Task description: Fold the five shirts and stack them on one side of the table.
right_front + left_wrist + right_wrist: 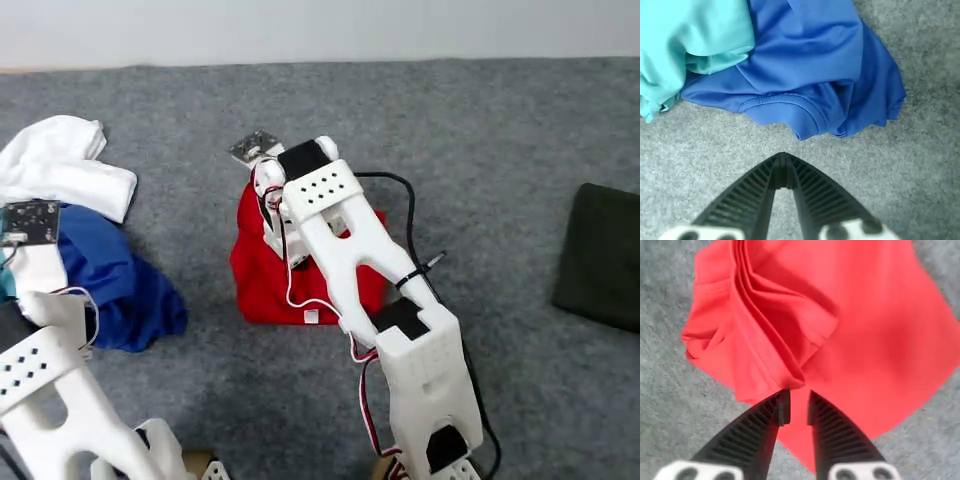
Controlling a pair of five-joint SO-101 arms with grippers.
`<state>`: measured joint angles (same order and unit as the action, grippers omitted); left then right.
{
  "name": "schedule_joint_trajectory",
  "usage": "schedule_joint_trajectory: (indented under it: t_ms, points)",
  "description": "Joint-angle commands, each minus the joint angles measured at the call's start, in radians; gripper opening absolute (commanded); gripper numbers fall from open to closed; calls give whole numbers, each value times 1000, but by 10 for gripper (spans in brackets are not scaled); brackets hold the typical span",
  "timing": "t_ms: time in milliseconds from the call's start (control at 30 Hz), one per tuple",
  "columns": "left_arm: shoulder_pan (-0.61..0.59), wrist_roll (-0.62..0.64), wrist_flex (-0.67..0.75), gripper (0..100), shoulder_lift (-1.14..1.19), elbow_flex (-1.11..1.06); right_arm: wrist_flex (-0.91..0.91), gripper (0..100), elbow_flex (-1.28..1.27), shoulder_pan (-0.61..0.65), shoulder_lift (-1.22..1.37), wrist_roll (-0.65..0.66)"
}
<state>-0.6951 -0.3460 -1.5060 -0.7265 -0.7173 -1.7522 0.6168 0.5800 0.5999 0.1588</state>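
- The right arm's gripper (797,402) hangs over a rumpled red fabric shirt (258,285) at the centre of the table. Its jaws are parted by a narrow gap, with the tips at a pleated ridge of the cloth.
- Whether any fabric lies between the jaws cannot be told; the gap looks empty.
- The left arm's gripper (783,162) hovers above bare surface just short of a crumpled royal-blue shirt (815,60). Its jaws are pressed together and hold nothing.
- A pale turquoise shirt (690,35) is bunched against the blue one and partly lies on it. A loose white shirt (60,165) sits heaped just beyond them, on the left arm's side of the table.
- A flat, squared dark green garment (600,255) lies alone at the opposite edge, well apart from the rest. It appears to be the one shirt finished and the start of the stack.
- By that reading the red shirt is mid-fold, gathered but not yet squared. The blue, turquoise and white shirts are untouched, so most of the job lies ahead.
- The work surface is a grey, felt-like covering (480,130), and a plain pale wall (320,30) runs behind it.
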Motion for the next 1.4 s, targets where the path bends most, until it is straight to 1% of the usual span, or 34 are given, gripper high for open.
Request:
schedule_joint_trajectory:
  t_ms: [0,100,300,400,500,633,767,833,967,1067,1167,1267,1367]
  points:
    - [5,6,51,4,-23,-19,-33,19,6,8,33,-2]
    - [5,6,72,4,-23,-42,-38,10,5,71,61,-2]
    - [6,6,95,4,-23,-44,-38,10,8,277,56,0]
    - [6,5,109,4,-23,-42,-38,10,8,318,-4,37]
    - [6,5,109,4,-23,-42,-33,10,9,302,-96,78]
    - [6,5,109,4,-23,-47,-28,11,8,202,-147,81]
    - [8,6,109,4,-23,-44,-22,11,8,91,-110,83]
    - [8,6,109,4,-23,-45,10,10,8,45,-74,83]
    - [8,6,107,4,-23,-50,93,10,8,-4,4,100]
    - [8,6,106,4,-23,-50,142,10,8,-4,68,144]
    - [8,6,104,4,-23,-50,163,10,8,13,111,147]
    - [8,6,104,4,-23,-51,133,10,8,65,120,146]
    - [8,8,107,4,-23,-51,64,10,9,159,116,150]
